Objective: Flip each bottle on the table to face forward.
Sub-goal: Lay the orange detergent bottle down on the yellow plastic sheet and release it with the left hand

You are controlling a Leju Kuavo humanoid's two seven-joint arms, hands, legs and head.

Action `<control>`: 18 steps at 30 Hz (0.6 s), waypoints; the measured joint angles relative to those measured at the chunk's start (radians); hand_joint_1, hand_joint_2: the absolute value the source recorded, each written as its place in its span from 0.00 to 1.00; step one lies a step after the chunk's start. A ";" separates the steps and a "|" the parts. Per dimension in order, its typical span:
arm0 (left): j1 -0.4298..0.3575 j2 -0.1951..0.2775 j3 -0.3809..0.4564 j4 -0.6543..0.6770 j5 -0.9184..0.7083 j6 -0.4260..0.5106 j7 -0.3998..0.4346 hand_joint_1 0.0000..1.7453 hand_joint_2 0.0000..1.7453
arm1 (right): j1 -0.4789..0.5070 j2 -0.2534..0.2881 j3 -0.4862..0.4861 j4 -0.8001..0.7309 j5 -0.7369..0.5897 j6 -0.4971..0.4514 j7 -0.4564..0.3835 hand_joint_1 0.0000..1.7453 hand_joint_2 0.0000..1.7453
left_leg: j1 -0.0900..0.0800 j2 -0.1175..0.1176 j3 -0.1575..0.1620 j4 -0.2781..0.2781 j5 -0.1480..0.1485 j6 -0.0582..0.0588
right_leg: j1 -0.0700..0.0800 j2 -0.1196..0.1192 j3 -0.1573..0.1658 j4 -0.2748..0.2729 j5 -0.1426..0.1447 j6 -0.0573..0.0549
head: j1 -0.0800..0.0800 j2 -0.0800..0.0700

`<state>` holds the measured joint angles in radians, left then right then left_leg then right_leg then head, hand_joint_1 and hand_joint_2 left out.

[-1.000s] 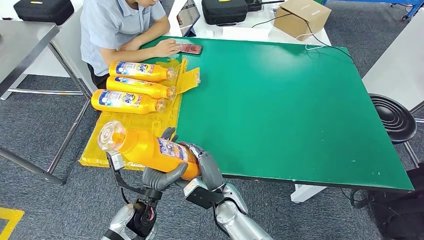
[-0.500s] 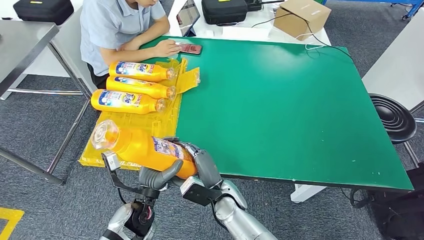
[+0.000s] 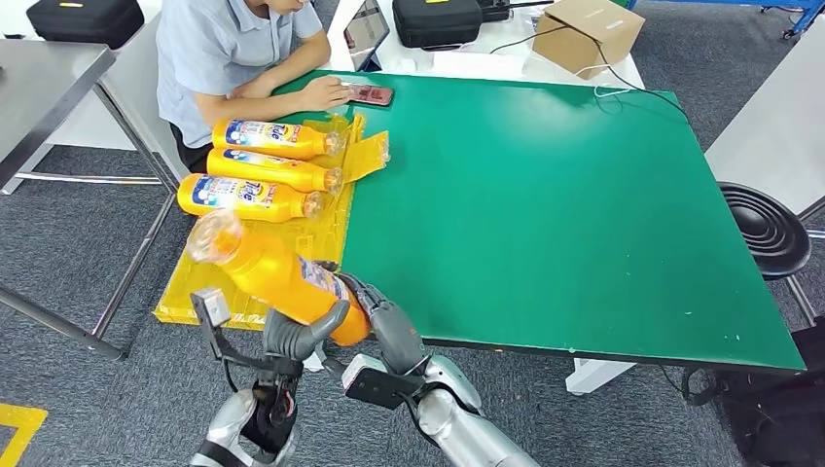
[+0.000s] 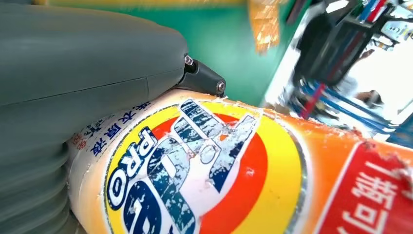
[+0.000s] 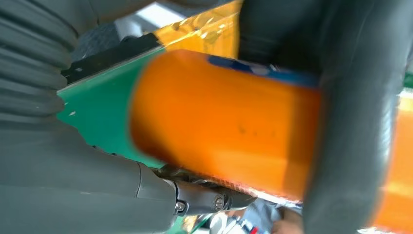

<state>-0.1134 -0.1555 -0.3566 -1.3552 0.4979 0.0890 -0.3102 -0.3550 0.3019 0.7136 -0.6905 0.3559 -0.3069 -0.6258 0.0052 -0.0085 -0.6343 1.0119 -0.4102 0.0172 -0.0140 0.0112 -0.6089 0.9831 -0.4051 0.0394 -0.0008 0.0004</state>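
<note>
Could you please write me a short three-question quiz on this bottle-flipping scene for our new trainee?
1. True or false: the three labelled bottles lie on the yellow tray, side by side.
2. Which hands hold the orange bottle? A) the left hand alone B) the right hand alone C) both hands
3. Fill in the blank: the person seated at the green table rests a hand on a ____.

Key:
1. True.
2. C: the left hand grips the bottle from below and the right hand holds its base end.
3. Phone.
</note>
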 joint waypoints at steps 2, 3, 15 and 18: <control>-0.058 0.015 -0.005 0.046 -0.114 0.093 0.023 1.00 1.00 | 0.011 -0.002 0.005 0.002 0.021 -0.055 -0.003 0.00 0.00 | 0.000 -0.001 0.000 0.000 0.000 0.000 | 0.000 0.000 0.001 0.000 0.000 0.000 | 0.000 0.000; -0.096 0.025 -0.008 0.078 -0.161 0.128 0.032 1.00 1.00 | 0.020 -0.003 0.012 0.003 0.033 -0.080 -0.011 0.00 0.00 | 0.000 0.000 0.000 0.000 0.000 0.000 | 0.000 0.000 0.001 0.000 0.001 0.000 | 0.000 0.000; -0.375 0.111 -0.004 0.292 -0.415 0.228 0.057 1.00 1.00 | 0.070 0.002 0.061 0.003 0.053 -0.181 -0.053 0.00 0.00 | 0.000 0.000 0.000 0.000 0.001 -0.001 | 0.000 0.000 0.001 0.002 0.001 0.000 | 0.000 0.000; -0.401 0.121 -0.002 0.316 -0.499 0.261 0.058 1.00 1.00 | 0.070 0.003 0.062 0.004 0.050 -0.175 -0.054 0.00 0.00 | 0.000 -0.001 -0.001 0.000 0.001 -0.001 | 0.000 0.000 0.000 0.002 0.001 0.000 | 0.000 0.000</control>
<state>-0.5146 -0.0349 -0.3584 -1.0388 -0.0009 0.3501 -0.2521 -0.2852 0.3051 0.7751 -0.6869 0.4060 -0.4816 -0.6799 0.0053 -0.0090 -0.6349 1.0119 -0.4088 0.0159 -0.0139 0.0111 -0.6085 0.9852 -0.4043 0.0389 -0.0006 0.0004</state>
